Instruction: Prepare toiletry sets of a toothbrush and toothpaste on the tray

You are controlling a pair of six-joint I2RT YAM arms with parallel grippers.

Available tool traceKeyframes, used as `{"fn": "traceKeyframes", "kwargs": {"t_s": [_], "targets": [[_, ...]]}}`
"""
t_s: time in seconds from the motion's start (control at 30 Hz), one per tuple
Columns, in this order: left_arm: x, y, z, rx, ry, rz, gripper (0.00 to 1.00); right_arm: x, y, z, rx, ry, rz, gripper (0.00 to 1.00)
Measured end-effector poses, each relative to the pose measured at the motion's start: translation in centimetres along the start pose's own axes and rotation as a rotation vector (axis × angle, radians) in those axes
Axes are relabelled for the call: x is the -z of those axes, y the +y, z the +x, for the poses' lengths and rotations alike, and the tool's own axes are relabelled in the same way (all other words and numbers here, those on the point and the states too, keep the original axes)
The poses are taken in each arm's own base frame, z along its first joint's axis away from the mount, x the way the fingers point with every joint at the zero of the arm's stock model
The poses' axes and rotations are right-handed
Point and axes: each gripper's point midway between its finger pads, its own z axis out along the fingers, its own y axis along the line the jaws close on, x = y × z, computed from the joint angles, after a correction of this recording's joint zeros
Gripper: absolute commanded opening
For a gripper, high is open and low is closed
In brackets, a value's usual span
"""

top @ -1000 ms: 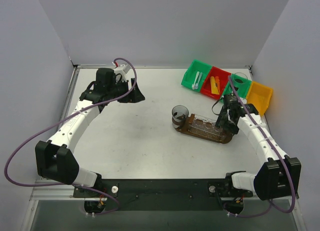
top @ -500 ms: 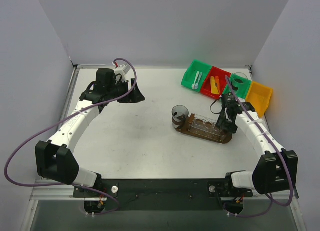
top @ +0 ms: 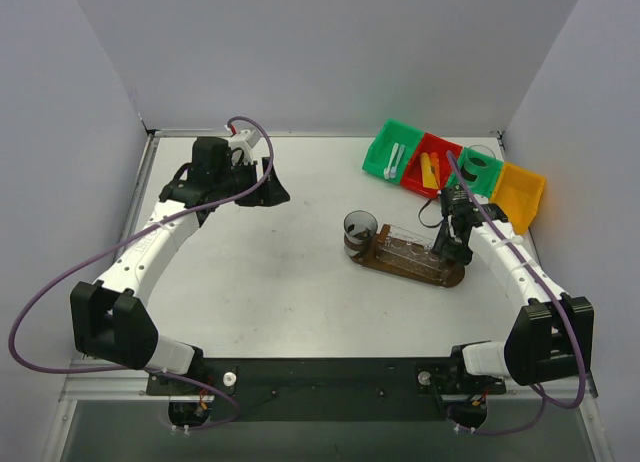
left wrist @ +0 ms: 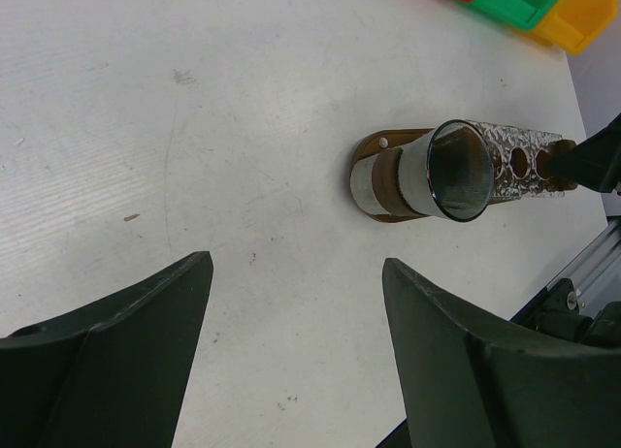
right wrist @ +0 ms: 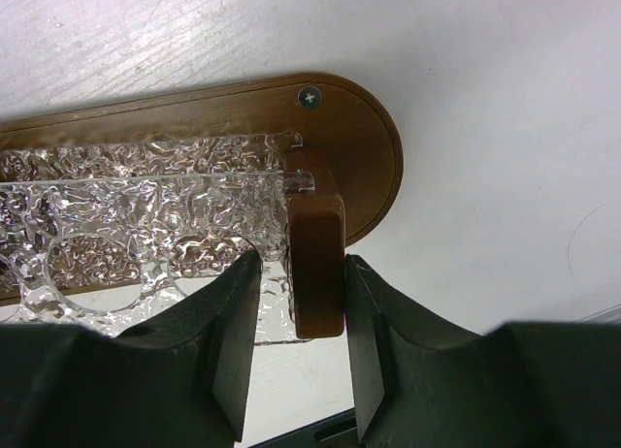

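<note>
The dark wooden tray [top: 372, 258] lies right of the table's middle and carries a clear textured holder [top: 412, 248] with round holes. A clear cup [top: 360, 227] stands empty at its left end. White toothbrushes [top: 395, 160] lie in a green bin, and orange and yellow toothpaste tubes [top: 431, 169] in the red bin. My right gripper [top: 448, 250] is at the tray's right end. In the right wrist view, the right gripper [right wrist: 301, 262] straddles the tray's brown upright post [right wrist: 315, 225], one finger touching it and the other a little off. My left gripper [top: 275, 190] hangs open and empty over the far left; in the left wrist view, the left gripper [left wrist: 296, 264] shows bare table between its fingers.
Four bins stand in a row at the back right: green [top: 385, 142], red [top: 440, 152], green [top: 490, 177] with a clear cup [top: 481, 160] in it, and yellow [top: 522, 194]. Grey walls close in the table on three sides.
My right gripper has narrowed around the post at the tray's right end and crept slightly leftward. The left arm and the tray have not moved.
</note>
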Motion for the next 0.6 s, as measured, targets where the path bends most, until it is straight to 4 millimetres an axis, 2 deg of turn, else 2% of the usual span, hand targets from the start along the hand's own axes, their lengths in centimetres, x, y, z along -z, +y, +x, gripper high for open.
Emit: {"fn": "traceKeyframes", "kwargs": {"t_s": [0.6], "targets": [[0.0,0.0,-0.01,0.0,0.0,0.0,0.81,-0.24,0.09,-0.78,0.069,-0.029,-0.008,0.08]]}}
